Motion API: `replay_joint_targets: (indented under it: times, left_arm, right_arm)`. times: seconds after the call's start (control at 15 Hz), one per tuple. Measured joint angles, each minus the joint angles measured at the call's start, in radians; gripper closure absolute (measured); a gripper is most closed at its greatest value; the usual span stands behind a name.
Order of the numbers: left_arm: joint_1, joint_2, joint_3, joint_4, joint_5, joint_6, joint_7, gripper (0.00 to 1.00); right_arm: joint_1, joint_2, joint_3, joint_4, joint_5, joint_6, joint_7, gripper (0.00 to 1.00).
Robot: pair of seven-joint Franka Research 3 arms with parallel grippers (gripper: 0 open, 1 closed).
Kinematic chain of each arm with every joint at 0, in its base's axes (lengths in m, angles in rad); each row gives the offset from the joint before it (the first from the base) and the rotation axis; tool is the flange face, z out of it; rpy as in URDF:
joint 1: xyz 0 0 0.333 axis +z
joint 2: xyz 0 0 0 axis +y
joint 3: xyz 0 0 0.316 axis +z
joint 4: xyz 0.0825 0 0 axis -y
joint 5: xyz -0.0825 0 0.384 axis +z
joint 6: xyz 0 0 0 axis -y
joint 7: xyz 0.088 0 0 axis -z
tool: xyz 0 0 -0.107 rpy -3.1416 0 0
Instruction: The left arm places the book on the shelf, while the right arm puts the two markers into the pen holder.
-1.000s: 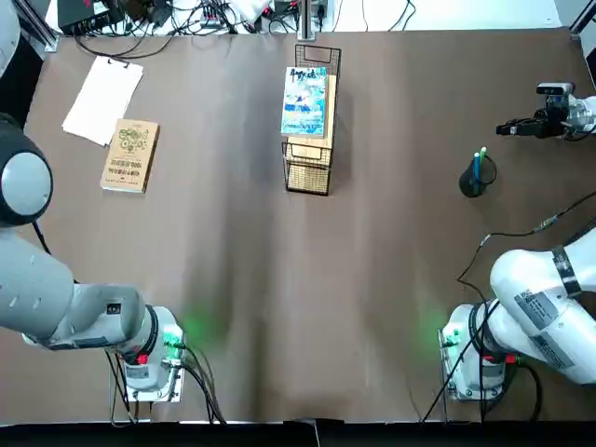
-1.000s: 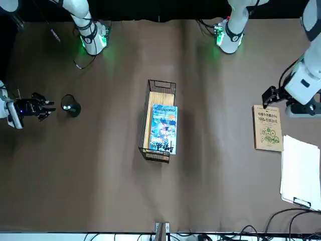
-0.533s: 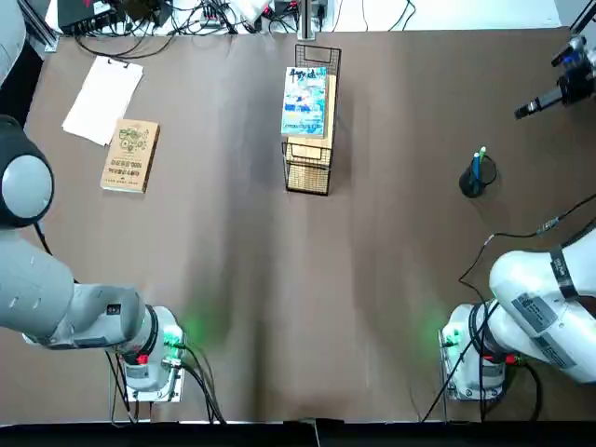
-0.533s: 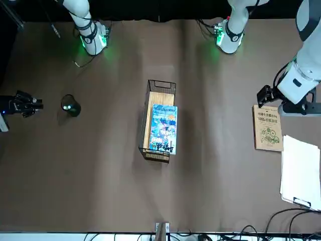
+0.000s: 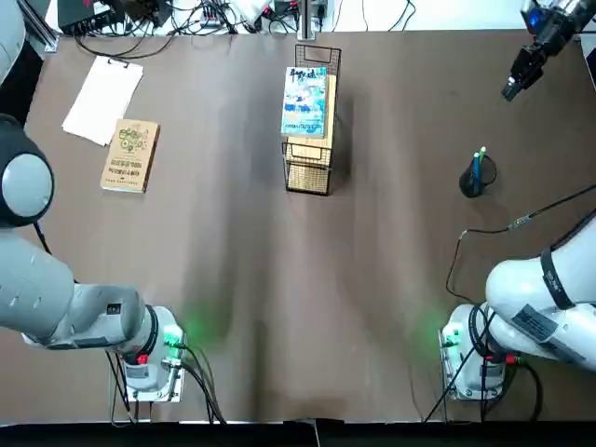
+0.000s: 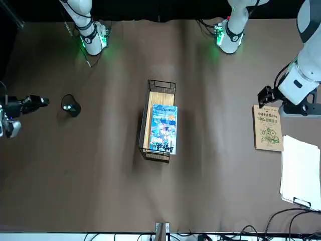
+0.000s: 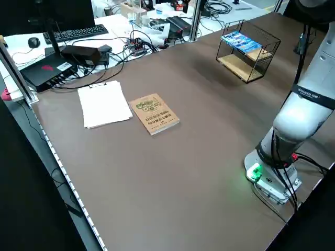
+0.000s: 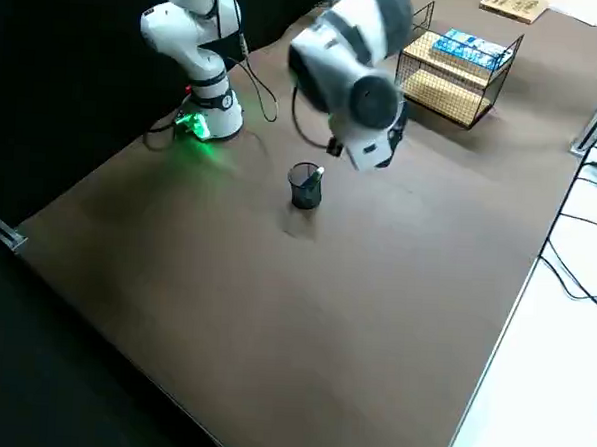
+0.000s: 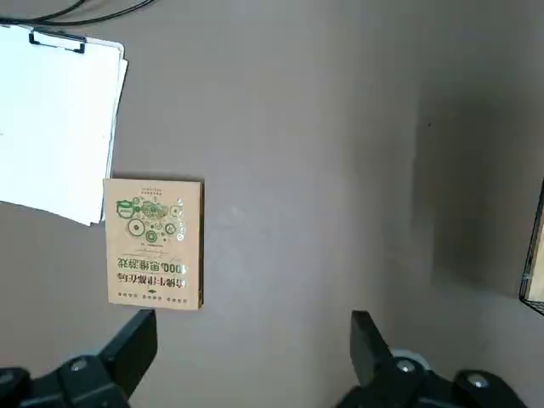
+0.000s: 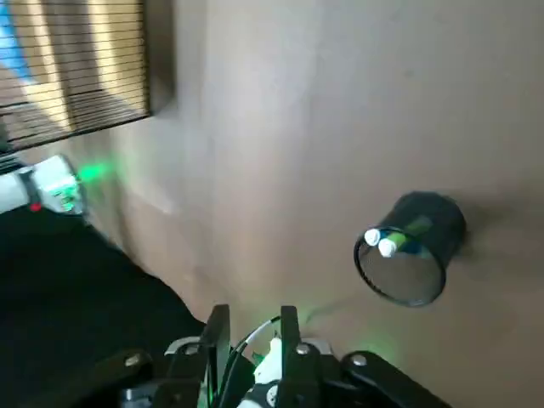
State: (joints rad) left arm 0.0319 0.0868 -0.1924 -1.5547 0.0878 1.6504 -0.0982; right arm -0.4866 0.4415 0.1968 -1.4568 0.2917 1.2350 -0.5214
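The light-blue book (image 5: pixel 305 101) lies flat on top of the black wire shelf (image 5: pixel 307 173) at the table's far middle, and shows too in the front view (image 6: pixel 163 128). Both markers (image 5: pixel 479 163), one blue and one green, stand inside the small black pen holder (image 5: pixel 471 182) on the right side. My right gripper (image 5: pixel 513 88) hangs high near the far right corner, well away from the holder. In its wrist view the right gripper (image 10: pixel 252 327) holds nothing, its fingers a narrow gap apart. My left gripper (image 9: pixel 252 340) is open wide above the tan book (image 9: pixel 155 242).
A tan-brown book (image 5: pixel 130 155) and a white clipboard paper (image 5: pixel 102 98) lie at the far left. Cables (image 5: pixel 186 19) crowd the far edge. The right arm's cable (image 5: pixel 521 223) trails over the table near the pen holder.
The right gripper has drawn away from beside the pen holder toward the far right corner. The left gripper shifted slightly near the tan book.
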Motion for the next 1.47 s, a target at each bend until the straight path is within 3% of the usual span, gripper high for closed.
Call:
replay_joint_targets:
  times: [0.13, 0.4, 0.53, 0.67, 0.73, 0.93, 1.13, 1.47]
  left_arm:
    - [-0.004, 0.0, 0.0, 0.0, 0.0, 0.0, 0.0, 0.0]
    - [-0.005, 0.0, -0.001, 0.0, 0.0, -0.001, 0.0, 0.0]
    - [-0.005, 0.0, -0.001, -0.001, 0.0, -0.001, 0.0, 0.0]
    - [-0.005, 0.001, -0.001, -0.001, 0.0, -0.001, 0.0, 0.0]
    - [-0.005, 0.001, -0.001, -0.001, 0.0, -0.001, 0.0, 0.0]
    - [-0.004, 0.001, -0.001, -0.002, 0.0, -0.001, 0.0, 0.0]
    - [-0.004, 0.001, -0.001, -0.002, 0.0, -0.001, 0.0, 0.0]
    - [-0.002, 0.001, 0.0, -0.003, 0.0, -0.001, 0.0, 0.0]
  right_arm:
    - [0.063, -0.027, 0.001, 0.015, -0.054, 0.0, 0.144, 0.69]
    - [0.211, -0.094, -0.024, 0.025, -0.097, 0.01, 0.342, 0.56]
    - [0.327, -0.125, -0.117, 0.033, -0.105, 0.02, 0.374, 0.52]
    - [0.445, -0.16, -0.227, 0.039, -0.107, 0.061, 0.408, 0.35]
    - [0.482, -0.182, -0.254, 0.04, -0.113, 0.08, 0.439, 0.26]
    - [0.522, -0.28, -0.263, 0.028, -0.134, 0.097, 0.491, 0.01]
    - [0.526, -0.374, -0.254, -0.053, -0.14, 0.175, 0.53, 0.0]
    - [0.541, -0.537, -0.212, -0.285, -0.22, 0.36, 0.546, 0.0]
